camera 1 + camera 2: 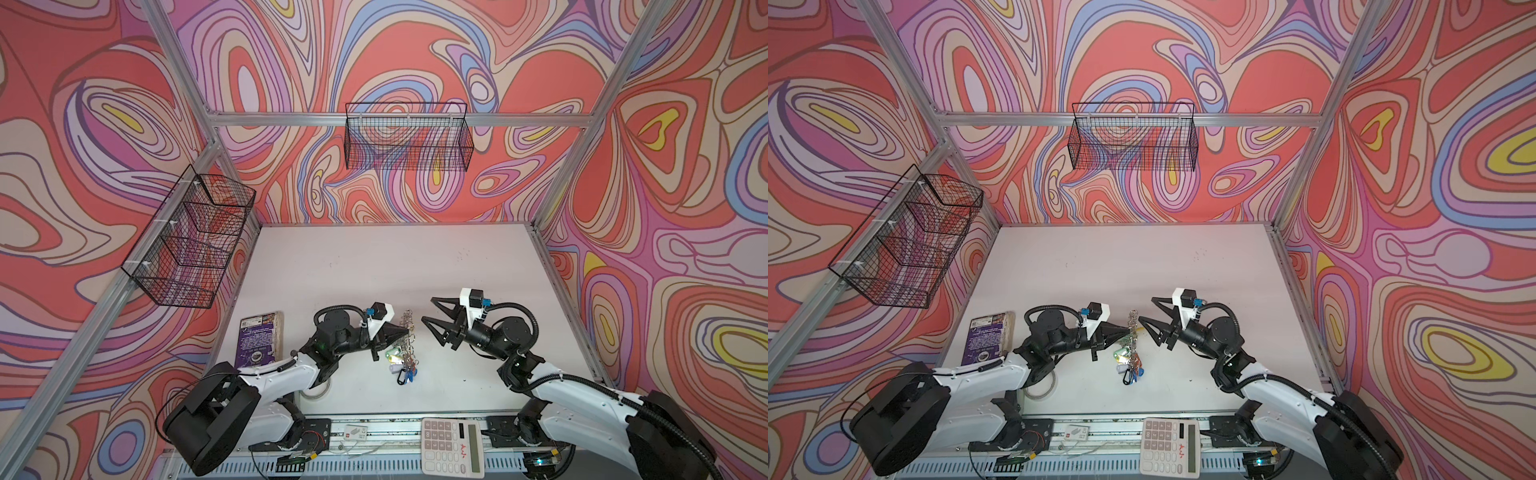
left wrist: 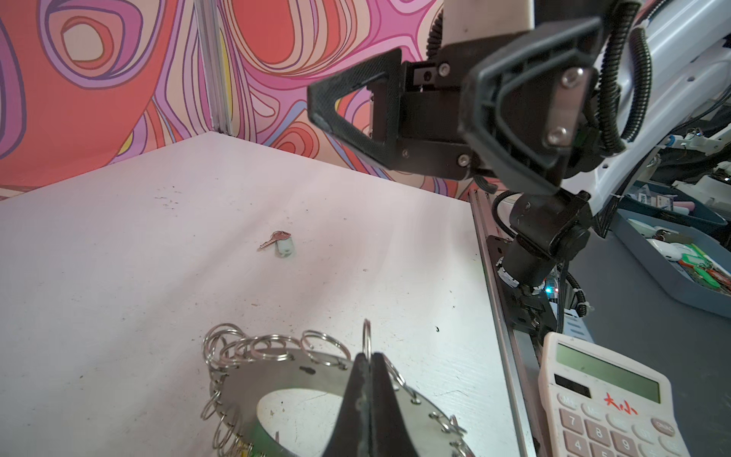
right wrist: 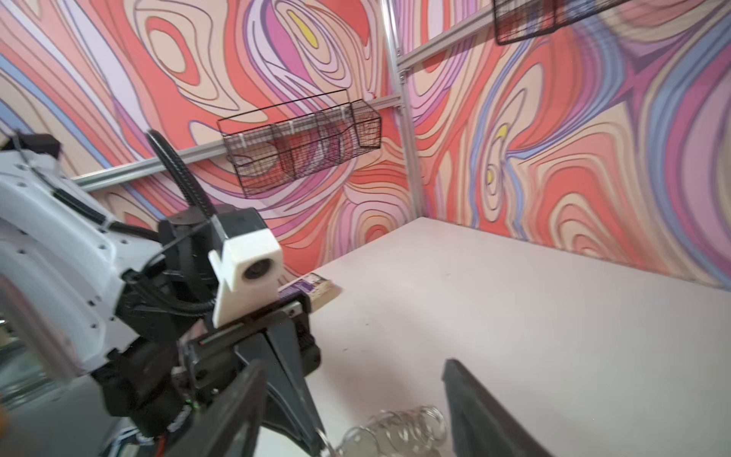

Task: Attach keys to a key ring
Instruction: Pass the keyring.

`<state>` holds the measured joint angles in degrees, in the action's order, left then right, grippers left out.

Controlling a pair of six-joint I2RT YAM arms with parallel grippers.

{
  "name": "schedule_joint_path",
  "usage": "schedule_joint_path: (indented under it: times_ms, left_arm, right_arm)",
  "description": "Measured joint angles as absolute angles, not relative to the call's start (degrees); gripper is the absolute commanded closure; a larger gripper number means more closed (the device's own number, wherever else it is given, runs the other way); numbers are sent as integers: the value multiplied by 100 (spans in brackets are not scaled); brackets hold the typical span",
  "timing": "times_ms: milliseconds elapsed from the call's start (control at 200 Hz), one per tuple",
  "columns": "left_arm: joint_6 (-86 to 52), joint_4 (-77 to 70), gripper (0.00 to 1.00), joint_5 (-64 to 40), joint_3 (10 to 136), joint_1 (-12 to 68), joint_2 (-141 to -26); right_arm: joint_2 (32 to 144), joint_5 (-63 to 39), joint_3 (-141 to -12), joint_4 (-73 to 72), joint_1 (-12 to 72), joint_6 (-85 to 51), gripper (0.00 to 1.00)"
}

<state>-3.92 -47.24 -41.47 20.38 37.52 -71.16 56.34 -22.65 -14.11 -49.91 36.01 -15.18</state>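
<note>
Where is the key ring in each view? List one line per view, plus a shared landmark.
Both top views: key ring low centre, edge-on, at the tip of the left pincer.
Left wrist: key ring under that pincer's tip.
Right wrist: only its blurred split rings, between the fingers of the right pincer.
Landmark: left pincer, shut on its rim, in every view.

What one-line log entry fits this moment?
left gripper: shut on split ring at key ring rim | right gripper: open, empty, clear of ring | loose key: on table, unattached
</note>
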Motion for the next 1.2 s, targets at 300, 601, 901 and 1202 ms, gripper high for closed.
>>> schedule_joint_path:
  times_ms: [300, 601, 901, 1202]
  left_arm:
    - [362, -2453, 100, -3903, 3044, 3988, -6663]
    - [1688, 1079, 100, -3691, 4936, 4058, -6560]
    - [2985, 3586, 100, -3441, 6160, 4058, -6799]
    - [3479, 4307, 100, -3430, 6346, 4058, -7094]
  right_arm:
    - [5566, -1765, -797, -5293, 3601, -1559, 11]
    - [6281, -2338, -930, -5315, 3601, -1264, 33]
    - [6405, -2799, -1111, -5201, 3601, -1096, 38]
    - [6484, -3356, -1546, -4906, 3660, -989, 40]
